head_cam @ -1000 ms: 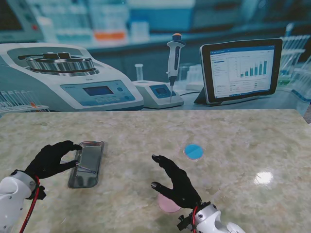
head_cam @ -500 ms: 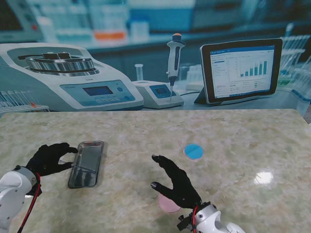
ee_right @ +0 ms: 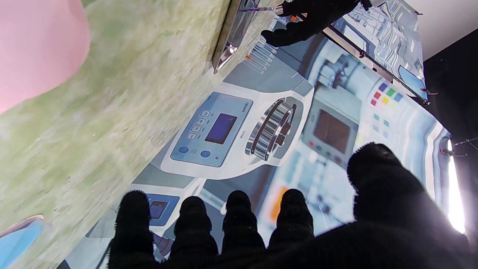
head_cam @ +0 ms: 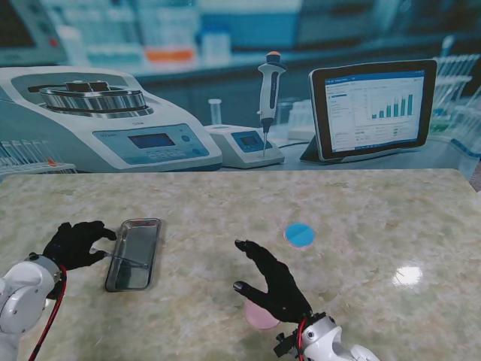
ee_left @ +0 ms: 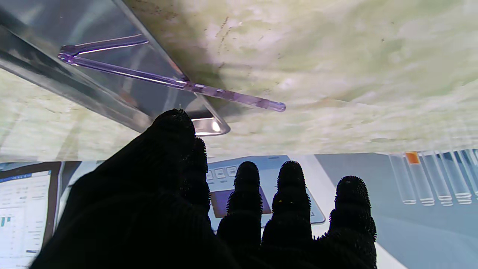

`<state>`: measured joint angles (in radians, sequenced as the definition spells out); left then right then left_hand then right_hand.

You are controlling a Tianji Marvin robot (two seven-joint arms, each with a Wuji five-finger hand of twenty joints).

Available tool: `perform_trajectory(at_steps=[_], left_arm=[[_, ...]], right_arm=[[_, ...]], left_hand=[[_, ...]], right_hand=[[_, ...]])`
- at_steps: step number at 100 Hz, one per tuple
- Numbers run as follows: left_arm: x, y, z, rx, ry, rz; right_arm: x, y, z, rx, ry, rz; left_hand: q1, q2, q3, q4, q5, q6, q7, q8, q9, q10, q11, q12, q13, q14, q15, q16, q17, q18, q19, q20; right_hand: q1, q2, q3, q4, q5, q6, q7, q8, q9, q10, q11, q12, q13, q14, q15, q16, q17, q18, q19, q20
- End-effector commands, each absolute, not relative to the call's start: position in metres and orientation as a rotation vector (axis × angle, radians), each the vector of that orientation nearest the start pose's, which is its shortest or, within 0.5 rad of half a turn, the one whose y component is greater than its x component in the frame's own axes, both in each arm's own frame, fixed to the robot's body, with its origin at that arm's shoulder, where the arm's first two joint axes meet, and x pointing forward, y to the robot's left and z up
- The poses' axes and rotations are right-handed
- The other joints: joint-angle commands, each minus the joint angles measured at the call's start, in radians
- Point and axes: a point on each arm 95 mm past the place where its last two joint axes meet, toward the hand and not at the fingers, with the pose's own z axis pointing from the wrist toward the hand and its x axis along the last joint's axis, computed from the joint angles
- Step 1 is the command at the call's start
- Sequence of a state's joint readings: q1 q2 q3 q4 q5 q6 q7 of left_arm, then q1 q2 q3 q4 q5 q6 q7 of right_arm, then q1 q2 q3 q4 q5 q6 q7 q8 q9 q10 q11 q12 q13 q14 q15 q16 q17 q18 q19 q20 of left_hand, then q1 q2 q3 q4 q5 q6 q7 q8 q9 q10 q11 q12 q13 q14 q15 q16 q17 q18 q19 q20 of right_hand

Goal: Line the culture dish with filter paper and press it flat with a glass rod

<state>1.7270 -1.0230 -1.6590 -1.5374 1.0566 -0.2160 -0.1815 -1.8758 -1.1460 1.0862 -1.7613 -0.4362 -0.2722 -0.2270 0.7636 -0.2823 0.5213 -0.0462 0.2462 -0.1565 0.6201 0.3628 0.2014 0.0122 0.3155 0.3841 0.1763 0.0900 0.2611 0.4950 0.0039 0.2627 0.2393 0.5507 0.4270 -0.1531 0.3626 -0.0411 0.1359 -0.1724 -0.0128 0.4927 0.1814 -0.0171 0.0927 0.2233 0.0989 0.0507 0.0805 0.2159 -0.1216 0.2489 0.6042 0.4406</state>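
Note:
A glass rod (ee_left: 171,81) lies slanted in the steel tray (head_cam: 134,256), its near end (head_cam: 105,254) poking over the tray's left rim. My left hand (head_cam: 75,244) hovers just left of the tray, fingers (ee_left: 291,194) spread, not touching the rod. A round blue dish (head_cam: 301,235) sits at mid-table. My right hand (head_cam: 272,284) floats open over a pink paper disc (head_cam: 261,317), covering part of it. The right wrist view shows the pink paper disc (ee_right: 37,48) close by and the blue dish (ee_right: 16,231) beyond it.
A lab-scene backdrop with a centrifuge (head_cam: 98,113), pipette and tablet stands along the table's far edge. The tray (ee_right: 231,33) and my left hand (ee_right: 310,18) show in the right wrist view.
My left hand has drawn back to the left, off the tray's rim. The rod still sticks out over that rim. The right hand has not moved.

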Motion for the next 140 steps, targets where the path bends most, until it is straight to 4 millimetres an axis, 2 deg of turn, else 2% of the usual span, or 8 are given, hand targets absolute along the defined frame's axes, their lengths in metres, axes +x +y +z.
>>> perform_trajectory(at_steps=[1,39,61,66,96,111,128,140], left_arm=[[0.375,0.184,-0.336,-1.371,1.552,-1.077],[0.379,0.190,-0.343,-1.382,1.545,-1.039],[0.381,0.187,-0.346,-1.391,1.558,-1.030],[0.382,0.186,-0.346,-1.394,1.559,-1.025],[0.381,0.185,-0.348,-1.416,1.574,-1.005],[0.381,0.185,-0.349,-1.418,1.580,-0.989],[0.379,0.183,-0.349,-1.417,1.584,-0.982],[0.379,0.183,-0.348,-1.409,1.594,-0.971]], right_arm=[[0.271,0.089,-0.354,-1.847,-1.176,-2.342],[0.271,0.088,-0.353,-1.848,-1.170,-2.340],[0.271,0.088,-0.352,-1.843,-1.166,-2.347],[0.271,0.088,-0.352,-1.843,-1.165,-2.347],[0.270,0.087,-0.352,-1.845,-1.164,-2.348],[0.270,0.087,-0.351,-1.846,-1.163,-2.348],[0.270,0.087,-0.351,-1.849,-1.160,-2.348],[0.270,0.087,-0.351,-1.849,-1.160,-2.350]], left_hand=[[0.037,-0.003,0.023,-0.033,-0.021,-0.011,0.010,0.010,0.007,-0.018,0.002,-0.017,-0.030,-0.014,0.014,-0.014,-0.008,-0.007,0.046,-0.017],[0.062,0.013,-0.014,-0.030,-0.012,-0.012,-0.033,-0.014,0.007,-0.017,0.003,-0.016,-0.032,-0.012,0.025,-0.014,-0.018,-0.007,0.088,-0.012],[-0.011,0.040,-0.064,-0.033,0.036,-0.006,-0.099,-0.045,0.004,-0.009,-0.012,-0.023,-0.052,-0.005,0.010,-0.022,-0.043,-0.011,0.065,-0.034],[-0.019,0.043,-0.071,-0.030,0.038,-0.005,-0.107,-0.046,-0.003,-0.010,-0.054,-0.042,-0.054,-0.006,0.006,-0.020,-0.044,-0.014,0.052,-0.037],[-0.113,0.058,-0.102,-0.031,0.052,0.016,-0.138,-0.059,-0.031,-0.011,-0.145,-0.040,-0.107,-0.017,-0.068,-0.039,-0.083,-0.024,-0.027,-0.045],[-0.128,0.063,-0.104,-0.032,0.107,0.037,-0.041,-0.007,-0.044,-0.012,-0.184,-0.027,-0.119,-0.023,-0.110,-0.038,-0.090,-0.029,-0.065,-0.034],[-0.125,0.062,-0.104,-0.031,0.110,0.042,0.011,0.023,-0.052,-0.014,-0.197,-0.017,-0.121,-0.027,-0.125,-0.035,-0.090,-0.029,-0.081,-0.026],[-0.086,0.045,-0.077,-0.024,0.110,0.031,0.020,0.028,-0.050,-0.016,-0.198,-0.012,-0.117,-0.029,-0.128,-0.033,-0.085,-0.028,-0.082,-0.023]], right_hand=[[-0.016,0.031,-0.018,0.021,0.002,-0.039,0.005,0.018,-0.018,-0.029,0.010,-0.003,-0.005,-0.011,0.020,0.006,-0.004,-0.010,0.020,0.015],[-0.014,0.030,-0.018,0.021,0.001,-0.040,0.006,0.041,-0.017,-0.029,0.016,-0.006,-0.003,-0.010,0.026,0.006,-0.003,-0.008,0.028,0.013],[-0.013,0.029,-0.018,0.021,0.000,-0.040,0.007,0.055,-0.017,-0.028,0.021,-0.007,-0.002,-0.010,0.033,0.007,-0.002,-0.007,0.039,0.014],[-0.013,0.029,-0.018,0.021,0.000,-0.041,0.007,0.058,-0.015,-0.029,0.022,-0.007,-0.001,-0.010,0.034,0.008,-0.002,-0.007,0.040,0.014],[-0.012,0.028,-0.018,0.021,-0.001,-0.041,0.009,0.076,-0.015,-0.027,0.028,-0.009,-0.001,-0.011,0.039,0.008,-0.003,-0.006,0.050,0.014],[-0.012,0.027,-0.018,0.021,-0.001,-0.040,0.009,0.084,-0.015,-0.027,0.030,-0.009,-0.001,-0.011,0.040,0.008,-0.003,-0.005,0.054,0.014],[-0.012,0.026,-0.018,0.021,-0.002,-0.040,0.010,0.094,-0.015,-0.028,0.032,-0.010,0.000,-0.010,0.042,0.008,-0.003,-0.006,0.058,0.013],[-0.011,0.026,-0.018,0.021,-0.001,-0.040,0.011,0.101,-0.014,-0.027,0.035,-0.009,0.000,-0.011,0.043,0.008,-0.003,-0.005,0.061,0.013]])
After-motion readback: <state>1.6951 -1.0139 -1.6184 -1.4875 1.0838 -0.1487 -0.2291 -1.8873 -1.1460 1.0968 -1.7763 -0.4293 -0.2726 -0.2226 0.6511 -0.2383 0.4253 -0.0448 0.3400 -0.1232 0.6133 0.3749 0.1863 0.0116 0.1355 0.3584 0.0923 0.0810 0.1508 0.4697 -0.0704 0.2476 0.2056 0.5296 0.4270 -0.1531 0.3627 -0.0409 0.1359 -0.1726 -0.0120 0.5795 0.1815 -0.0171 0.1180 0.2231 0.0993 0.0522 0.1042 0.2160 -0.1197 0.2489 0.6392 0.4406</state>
